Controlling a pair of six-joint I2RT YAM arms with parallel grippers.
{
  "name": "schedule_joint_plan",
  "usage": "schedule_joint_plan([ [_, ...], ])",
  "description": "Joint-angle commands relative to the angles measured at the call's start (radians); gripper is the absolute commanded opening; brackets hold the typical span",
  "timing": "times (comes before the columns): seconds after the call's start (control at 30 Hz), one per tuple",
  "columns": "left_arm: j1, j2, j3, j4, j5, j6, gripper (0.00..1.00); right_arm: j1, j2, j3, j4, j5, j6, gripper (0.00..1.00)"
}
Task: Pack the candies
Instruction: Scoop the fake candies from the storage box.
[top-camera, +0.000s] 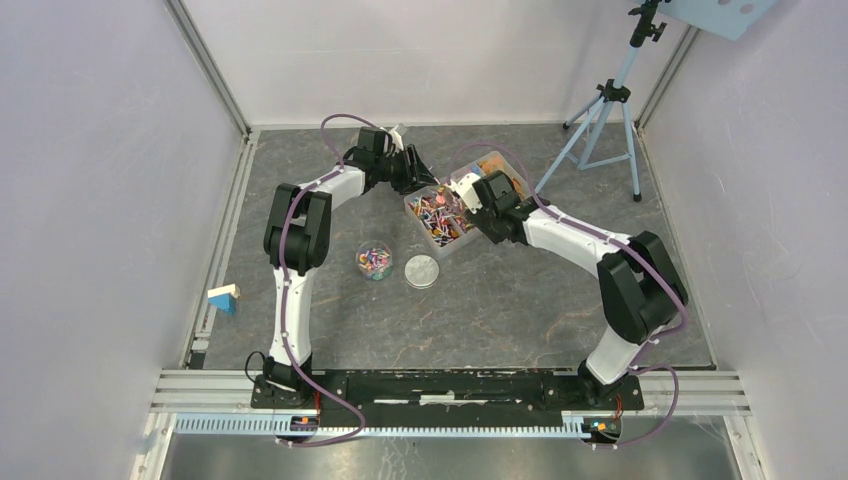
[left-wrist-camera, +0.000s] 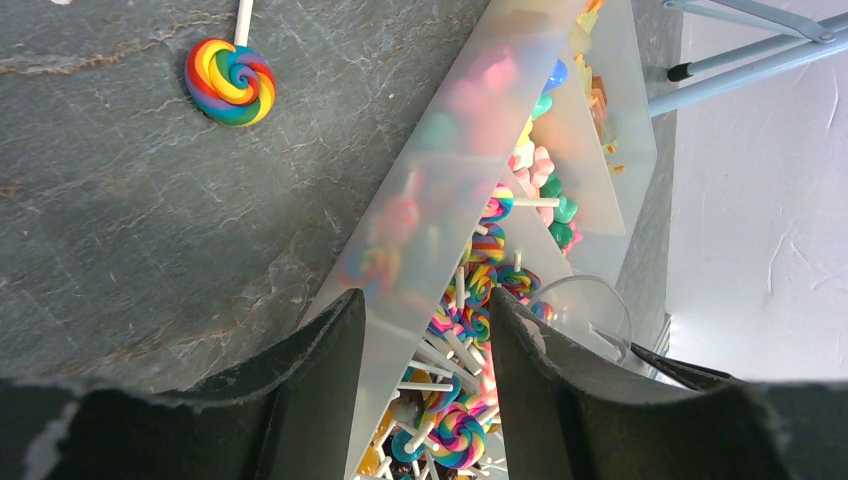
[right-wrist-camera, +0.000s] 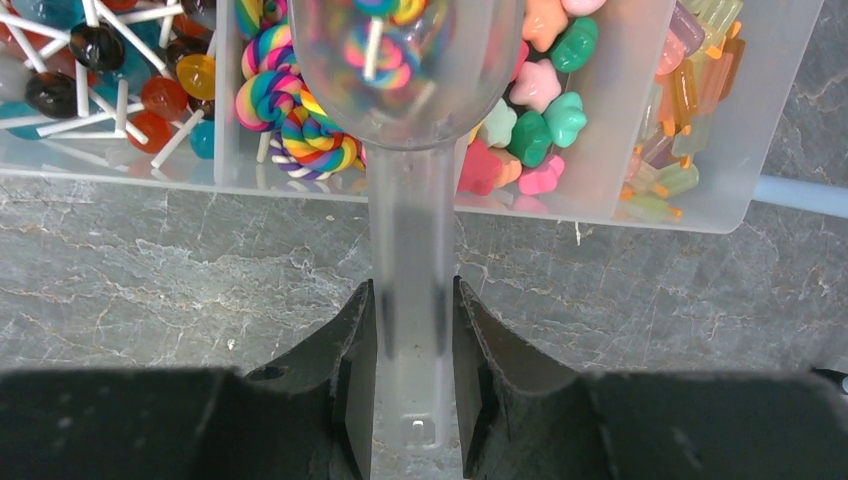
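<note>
The right end effector (right-wrist-camera: 412, 330) clenched the handle of a clear scoop (right-wrist-camera: 410, 160) carrying a swirl lollipop (right-wrist-camera: 385, 30) above the divided box (right-wrist-camera: 720, 190), where the candies (right-wrist-camera: 290, 110) lay sorted. The left end effector (left-wrist-camera: 425, 300) straddled the box's wall, grip unclear.

Candies (right-wrist-camera: 290, 110) and scoop (right-wrist-camera: 410, 220) are cropped at top.
</note>
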Motion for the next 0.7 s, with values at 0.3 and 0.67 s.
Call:
schedule_joint_plan([
  [0.3,-0.012,-0.026,0.024,-0.037,0.042,-0.001,0.56,-0.039,-0.098,-0.042,0.012,0.029,0.009,0.0],
  [0.67,-0.012,-0.07,0.046,-0.077,0.039,0.02,0.57,-0.063,-0.163,-0.082,0.015,0.0,0.012,0.0],
])
